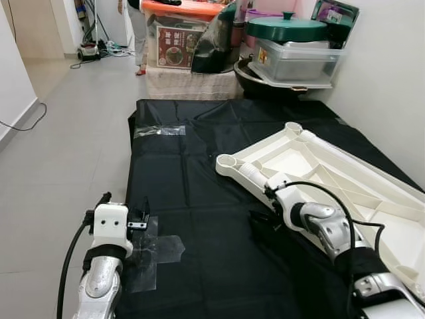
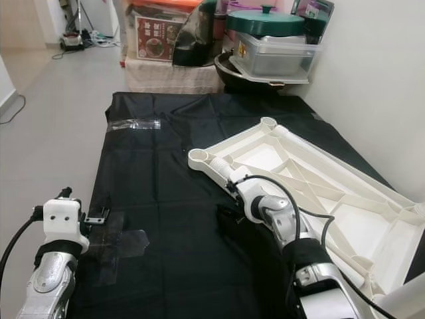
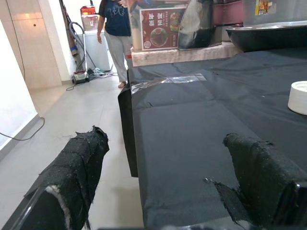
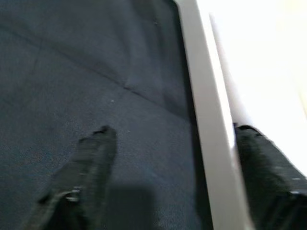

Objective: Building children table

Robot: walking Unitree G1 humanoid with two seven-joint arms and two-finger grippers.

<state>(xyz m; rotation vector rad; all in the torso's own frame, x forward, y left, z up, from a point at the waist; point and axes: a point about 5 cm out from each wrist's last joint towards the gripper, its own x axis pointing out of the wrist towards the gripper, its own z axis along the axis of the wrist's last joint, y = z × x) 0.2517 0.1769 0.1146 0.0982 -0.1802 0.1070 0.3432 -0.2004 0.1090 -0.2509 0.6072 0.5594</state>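
Left claw (image 3: pixel 168 177) with its two black fabric-wrapped fingers (image 3: pixel 79 163) spread apart, held over the near edge of a black sheet (image 3: pixel 201 115) laid over a low table. A strip of clear tape (image 3: pixel 168 81) lies on the sheet. A white round part (image 3: pixel 300 97) sits at the frame's edge. A person (image 3: pixel 115 33) stands beyond.

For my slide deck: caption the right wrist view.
Open right gripper straddling the white tabletop's rim over the black sheet.
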